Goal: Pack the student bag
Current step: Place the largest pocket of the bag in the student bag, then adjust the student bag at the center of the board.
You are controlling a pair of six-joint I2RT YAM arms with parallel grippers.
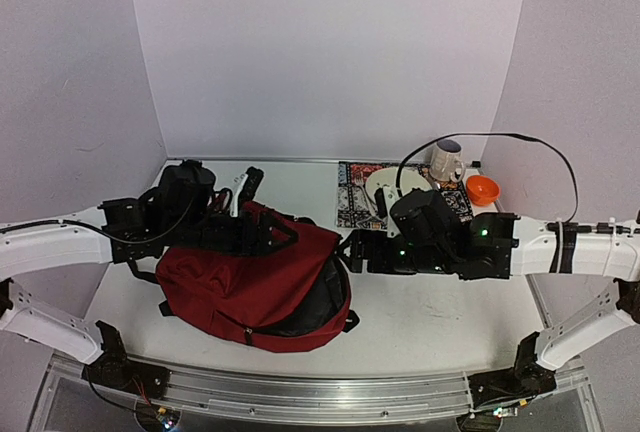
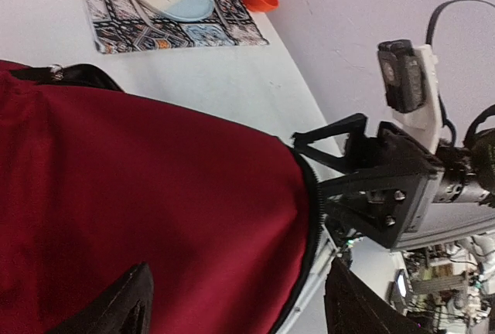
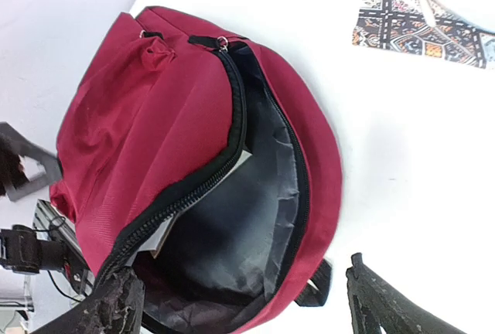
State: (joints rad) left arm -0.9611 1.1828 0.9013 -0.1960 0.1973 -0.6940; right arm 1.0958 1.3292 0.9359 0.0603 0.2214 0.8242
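Note:
The student bag (image 1: 235,287), a dark red backpack, lies on the white table at centre left. Its zipper gapes toward the right and shows the black lining (image 3: 247,218). A white page edge (image 3: 241,161) peeks out under the zipper. My left gripper (image 1: 278,235) hovers over the bag's upper side; in the left wrist view it (image 2: 240,311) stands open, with the red fabric (image 2: 155,187) beneath the spread fingers. My right gripper (image 1: 350,252) sits just right of the bag's mouth; in the right wrist view it (image 3: 247,311) is open and holds nothing, facing the opening.
At the back right lies a patterned placemat (image 1: 352,202) with a white plate (image 1: 395,184). A mug (image 1: 446,160) and an orange bowl (image 1: 482,189) stand beside it. A black cable (image 1: 520,137) arcs above the right arm. Walls close in on three sides.

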